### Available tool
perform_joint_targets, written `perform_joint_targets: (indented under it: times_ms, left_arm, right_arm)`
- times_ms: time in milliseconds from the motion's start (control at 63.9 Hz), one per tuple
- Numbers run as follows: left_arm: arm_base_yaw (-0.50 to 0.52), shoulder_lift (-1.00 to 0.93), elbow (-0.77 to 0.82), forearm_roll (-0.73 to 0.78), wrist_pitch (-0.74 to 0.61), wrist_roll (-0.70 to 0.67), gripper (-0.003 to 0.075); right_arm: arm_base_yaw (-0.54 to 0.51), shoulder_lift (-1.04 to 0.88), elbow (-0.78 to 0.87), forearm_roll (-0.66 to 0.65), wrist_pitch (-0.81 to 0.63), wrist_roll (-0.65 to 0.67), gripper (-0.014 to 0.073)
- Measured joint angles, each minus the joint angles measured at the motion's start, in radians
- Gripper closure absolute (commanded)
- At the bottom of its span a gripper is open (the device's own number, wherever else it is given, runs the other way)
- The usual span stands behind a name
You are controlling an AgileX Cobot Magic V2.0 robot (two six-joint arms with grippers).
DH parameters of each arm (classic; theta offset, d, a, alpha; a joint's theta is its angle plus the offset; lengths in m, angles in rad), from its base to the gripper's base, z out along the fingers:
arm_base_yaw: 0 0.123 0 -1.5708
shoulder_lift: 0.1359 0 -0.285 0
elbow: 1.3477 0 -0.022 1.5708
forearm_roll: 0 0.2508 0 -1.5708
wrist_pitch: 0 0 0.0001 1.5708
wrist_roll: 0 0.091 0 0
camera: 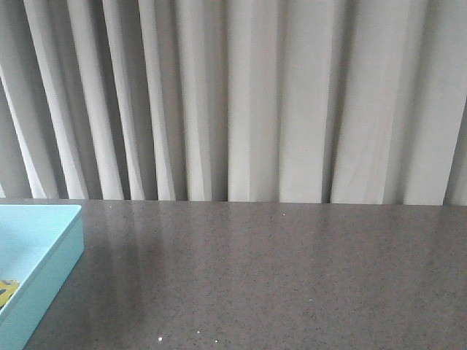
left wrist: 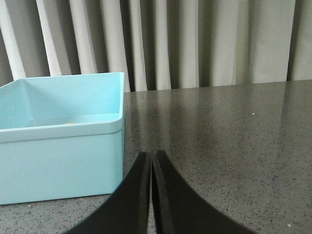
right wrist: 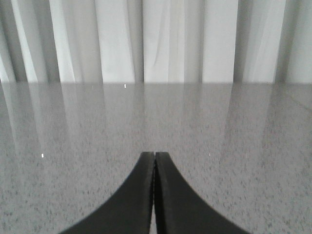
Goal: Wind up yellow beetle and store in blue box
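Left wrist: blue box (left wrist: 61,146) beside closed left end effector (left wrist: 151,158)

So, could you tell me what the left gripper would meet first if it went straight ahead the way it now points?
Probably nothing near: the shut left gripper points over bare dark speckled tabletop, passing just beside the light turquoise-blue rectangular box, toward the pleated grey curtain. Clearance from the box corner is hard to judge.

Left claw (left wrist: 151,158) fingers pressed together; right claw (right wrist: 154,158) likewise, both empty.

Curtain and counter ahead of me.
Pale pleated curtain (camera: 255,102) hangs behind my dark speckled table (camera: 277,277), which mirrors its folds softly.
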Motion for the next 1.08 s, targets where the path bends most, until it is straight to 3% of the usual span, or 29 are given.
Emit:
perform_joint_targets:
  times_ms: [1081]
  left_arm:
    - [0.000,0.000,0.000,0.000,0.000,0.001,0.0726]
  right_arm:
    - [0.000,-0.027,0.007,0.000,-0.038,0.000,0.0601]
